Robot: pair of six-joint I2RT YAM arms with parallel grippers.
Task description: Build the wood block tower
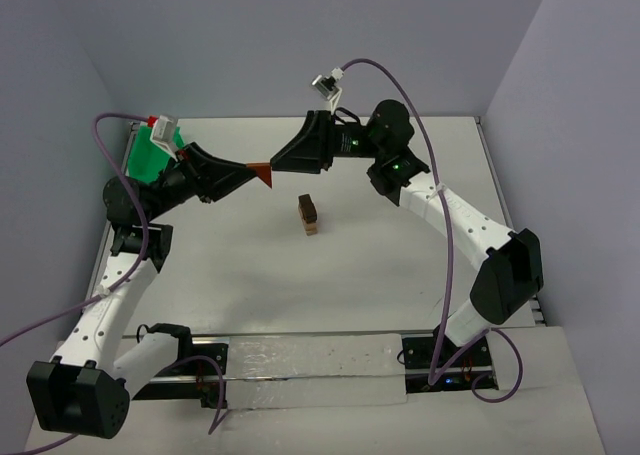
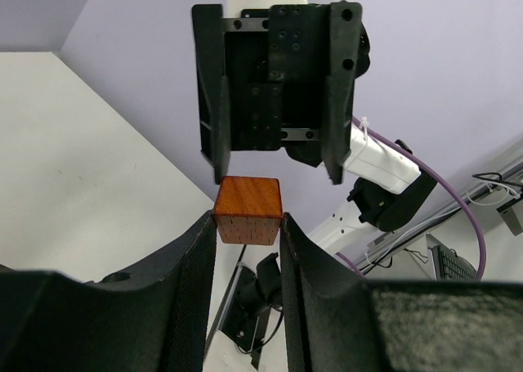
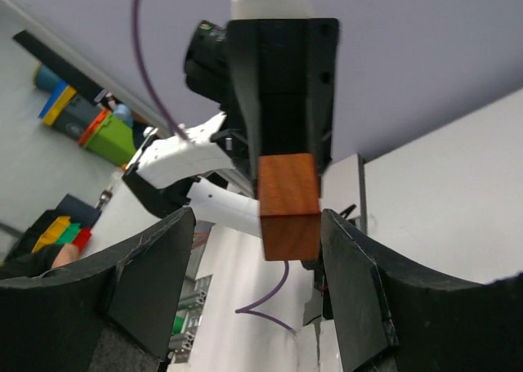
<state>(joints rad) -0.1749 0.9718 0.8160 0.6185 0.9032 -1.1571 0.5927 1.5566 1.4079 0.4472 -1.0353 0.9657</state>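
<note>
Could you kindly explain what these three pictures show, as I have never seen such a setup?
Two robot arms are bolted to a white table. One picture looks down from above; the other two come from cameras on each wrist. The left end effector, a two-finger claw, grips a reddish-brown wooden block in mid-air. The right end effector faces it, open and not gripping. On the table stands a small stack of wooden blocks, and a green tray lies at the far left.
</note>
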